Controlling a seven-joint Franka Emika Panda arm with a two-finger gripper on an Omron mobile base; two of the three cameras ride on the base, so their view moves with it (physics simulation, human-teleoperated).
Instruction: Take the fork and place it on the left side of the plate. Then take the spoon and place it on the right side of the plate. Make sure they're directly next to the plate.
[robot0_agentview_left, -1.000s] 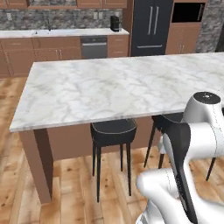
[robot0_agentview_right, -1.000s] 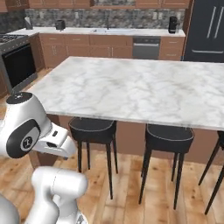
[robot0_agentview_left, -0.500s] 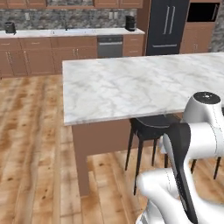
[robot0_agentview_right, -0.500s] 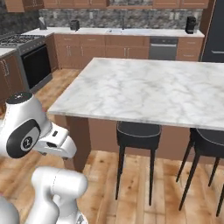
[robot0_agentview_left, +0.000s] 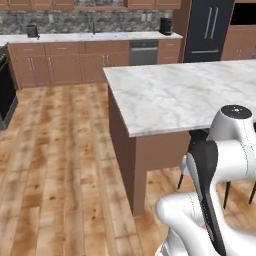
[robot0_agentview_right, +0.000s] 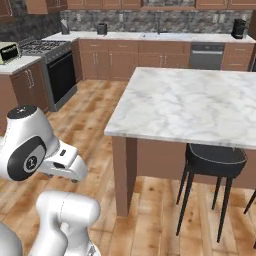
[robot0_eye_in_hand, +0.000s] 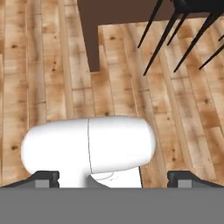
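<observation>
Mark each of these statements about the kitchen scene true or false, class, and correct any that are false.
1. The island counter has a white marble top. True.
2. A black stool stands tucked under the island's edge. True.
3. The floor is grey tile. False: it is wooden planks.
4. The gripper is clamped on a cup. False: its jaws stand wide apart over the floor, holding nothing.
5. The oven stands in the middle of the island. False: it sits in the cabinets along the wall.

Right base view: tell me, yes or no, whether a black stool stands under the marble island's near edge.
Yes, a black stool with thin dark legs stands tucked under the near edge of the marble island.
</observation>
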